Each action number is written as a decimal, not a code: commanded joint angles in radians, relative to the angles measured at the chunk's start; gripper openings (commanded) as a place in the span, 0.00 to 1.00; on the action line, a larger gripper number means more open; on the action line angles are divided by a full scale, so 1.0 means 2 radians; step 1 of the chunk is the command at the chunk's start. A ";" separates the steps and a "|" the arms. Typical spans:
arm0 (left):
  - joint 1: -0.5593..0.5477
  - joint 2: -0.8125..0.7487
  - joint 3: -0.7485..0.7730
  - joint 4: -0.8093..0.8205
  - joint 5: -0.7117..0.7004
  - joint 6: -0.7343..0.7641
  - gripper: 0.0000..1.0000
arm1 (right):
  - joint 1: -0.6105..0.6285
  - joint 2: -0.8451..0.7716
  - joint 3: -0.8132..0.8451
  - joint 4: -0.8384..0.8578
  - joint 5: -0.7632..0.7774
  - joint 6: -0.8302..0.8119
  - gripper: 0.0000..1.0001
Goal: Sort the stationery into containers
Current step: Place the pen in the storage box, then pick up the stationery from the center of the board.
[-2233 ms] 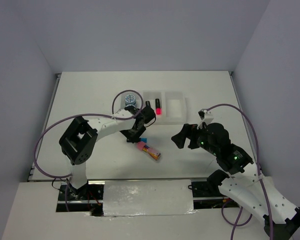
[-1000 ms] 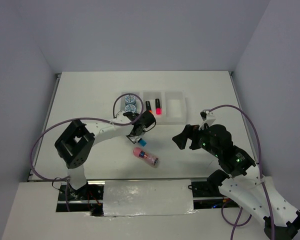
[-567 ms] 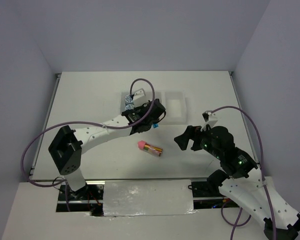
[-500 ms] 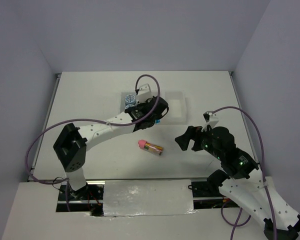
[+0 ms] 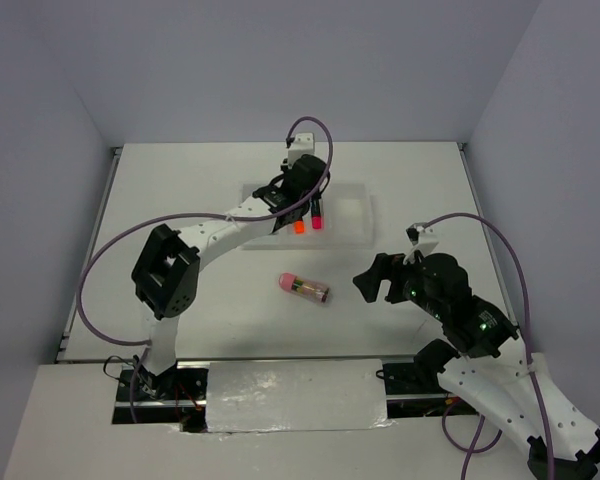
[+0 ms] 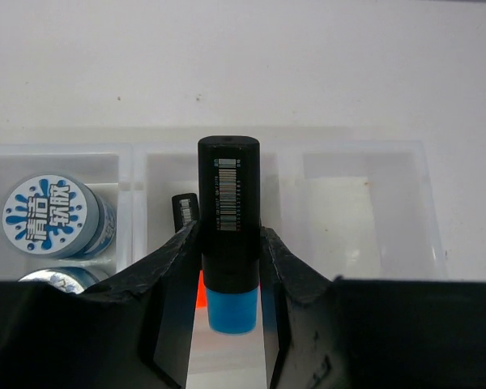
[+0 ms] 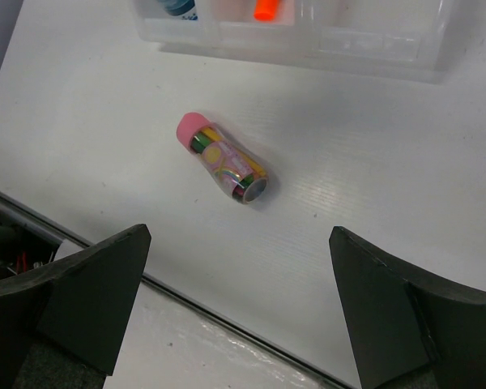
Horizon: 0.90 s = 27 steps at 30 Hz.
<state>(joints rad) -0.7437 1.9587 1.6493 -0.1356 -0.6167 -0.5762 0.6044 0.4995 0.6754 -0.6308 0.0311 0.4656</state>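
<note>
Mostly hidden behind the left pincer [image 6: 229,259] in its wrist view: 1 disc [image 6: 61,279], orange-capped marker [image 6: 185,215]. Cut by right wrist view's top edge: tray [image 7: 373,44]

The bundle [image 7: 223,166] lies alone on the white surface [image 5: 420,180], with open room on every side. Nothing stands between it and the wide-apart right jaws. The left arm [image 5: 225,228] reaches across to the tray [image 5: 368,212]. The left jaws, pinching the blue-capped marker [image 6: 228,243], hang over the middle box and block that way in (an orange-capped marker [image 5: 299,227] and a pink-capped marker [image 5: 317,221] lie there too). Two discs [image 6: 49,217] fill the left box. The right box has free room from above.
</note>
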 commanded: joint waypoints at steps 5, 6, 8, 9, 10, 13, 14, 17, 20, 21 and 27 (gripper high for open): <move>0.004 0.037 0.000 0.044 0.034 0.030 0.23 | 0.004 0.016 0.020 0.015 0.001 -0.010 1.00; 0.006 0.041 -0.002 0.048 0.035 0.028 0.28 | 0.004 0.016 0.018 0.015 0.001 -0.009 1.00; 0.008 0.046 -0.002 0.044 0.031 0.024 0.36 | 0.004 0.013 0.015 0.015 0.001 -0.008 1.00; 0.008 0.047 0.000 0.039 0.026 0.020 0.39 | 0.003 0.013 0.015 0.015 0.001 -0.008 1.00; 0.010 0.048 0.002 0.032 0.023 0.017 0.42 | 0.004 0.015 0.013 0.016 0.001 -0.008 1.00; 0.019 0.051 -0.004 0.039 0.034 0.012 0.60 | 0.004 0.025 0.010 0.022 -0.002 -0.012 1.00; 0.022 0.052 -0.002 0.037 0.037 0.010 0.65 | 0.003 0.029 0.009 0.023 -0.006 -0.013 1.00; 0.027 0.050 0.004 0.020 0.044 -0.002 0.75 | 0.004 0.046 0.004 0.032 -0.012 -0.016 1.00; 0.027 0.013 -0.021 0.027 0.046 -0.012 0.76 | 0.003 0.064 -0.002 0.050 -0.014 -0.019 1.00; 0.027 -0.001 -0.027 0.025 0.047 -0.016 0.76 | 0.003 0.068 -0.006 0.064 -0.030 -0.026 1.00; 0.025 -0.132 -0.025 -0.088 0.041 -0.031 0.86 | 0.010 0.135 -0.006 0.132 -0.146 -0.102 1.00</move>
<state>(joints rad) -0.6891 1.8828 1.5478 -0.2321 -0.5205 -0.6071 0.6079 0.7086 0.6571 -0.4900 -0.1287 0.3641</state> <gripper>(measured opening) 0.851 0.997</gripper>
